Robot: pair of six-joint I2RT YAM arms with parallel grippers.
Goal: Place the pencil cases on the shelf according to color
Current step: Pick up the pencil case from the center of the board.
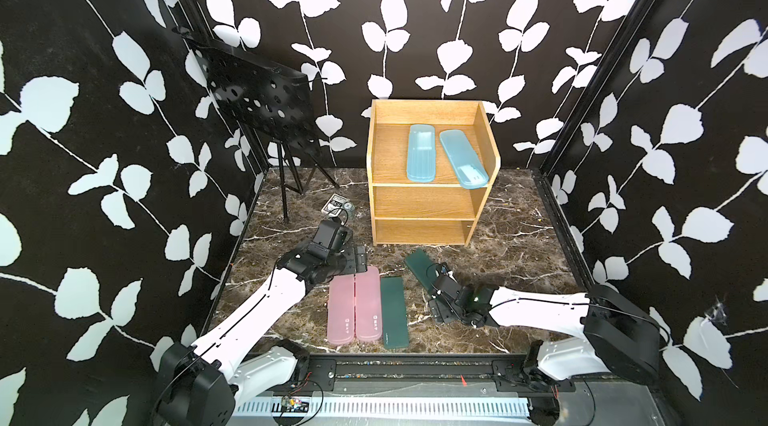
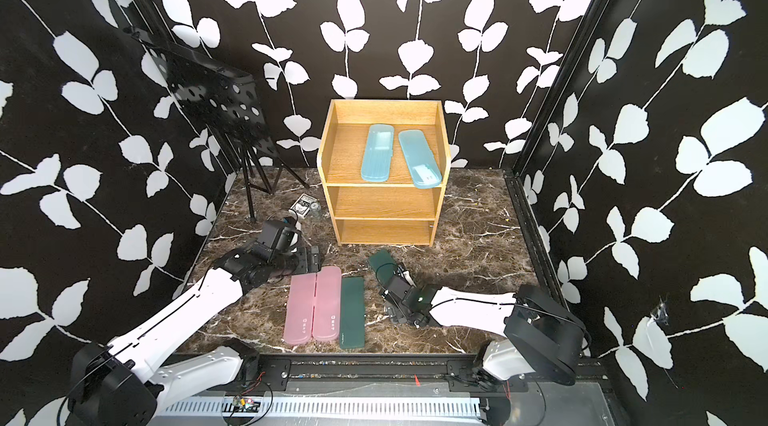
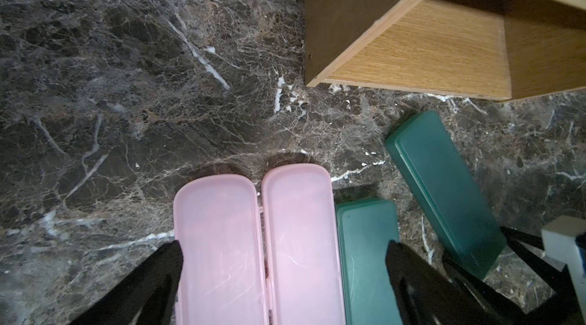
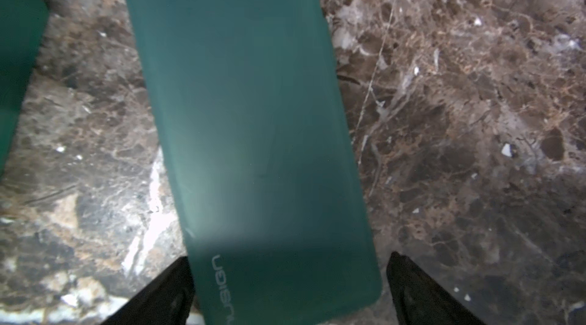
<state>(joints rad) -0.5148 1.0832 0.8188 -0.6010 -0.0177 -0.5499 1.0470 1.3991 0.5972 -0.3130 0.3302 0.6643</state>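
Note:
The wooden shelf (image 1: 419, 201) (image 2: 382, 201) holds two light blue pencil cases (image 1: 422, 152) (image 1: 463, 158) on its top tier. On the table in front lie two pink cases (image 1: 341, 309) (image 1: 368, 303) and a dark green case (image 1: 394, 311), side by side. A second green case (image 1: 419, 268) (image 4: 247, 117) lies tilted nearer the shelf. My left gripper (image 3: 285, 247) (image 1: 360, 262) hangs open over the pink pair's far ends. My right gripper (image 4: 289, 260) (image 1: 434, 284) stands open astride the tilted green case's near end, with a gap at one finger.
A black perforated stand (image 1: 257, 99) on a tripod occupies the back left. A small patterned card box (image 1: 334, 204) lies left of the shelf. Black leaf-patterned walls close in three sides, and a black rail (image 1: 415, 365) runs along the front edge.

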